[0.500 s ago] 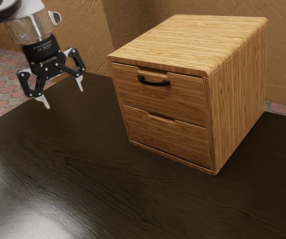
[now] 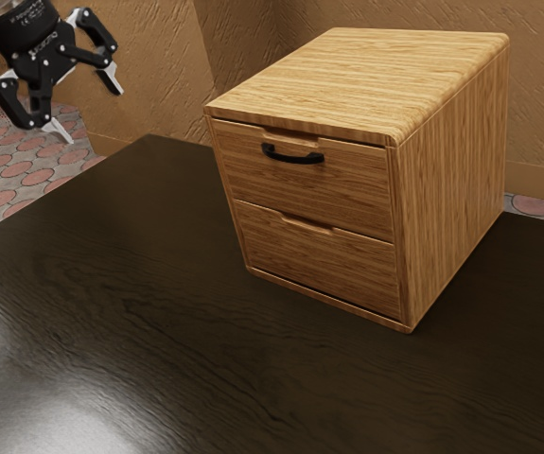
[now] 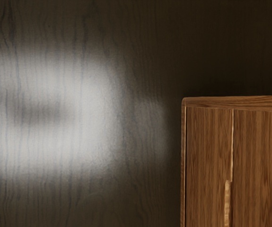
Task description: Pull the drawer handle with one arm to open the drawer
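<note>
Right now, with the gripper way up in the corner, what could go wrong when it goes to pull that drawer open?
The gripper hangs open, far from the black handle; a long approach may arrive off target and bump the cabinet front. The handle is thin and close to the face of the top drawer, so the grip might slip off. The cabinet simply stands on the smooth table; a pull might drag it whole.

Gripper, seemingly open, hangs well apart from drawer handle.
</note>
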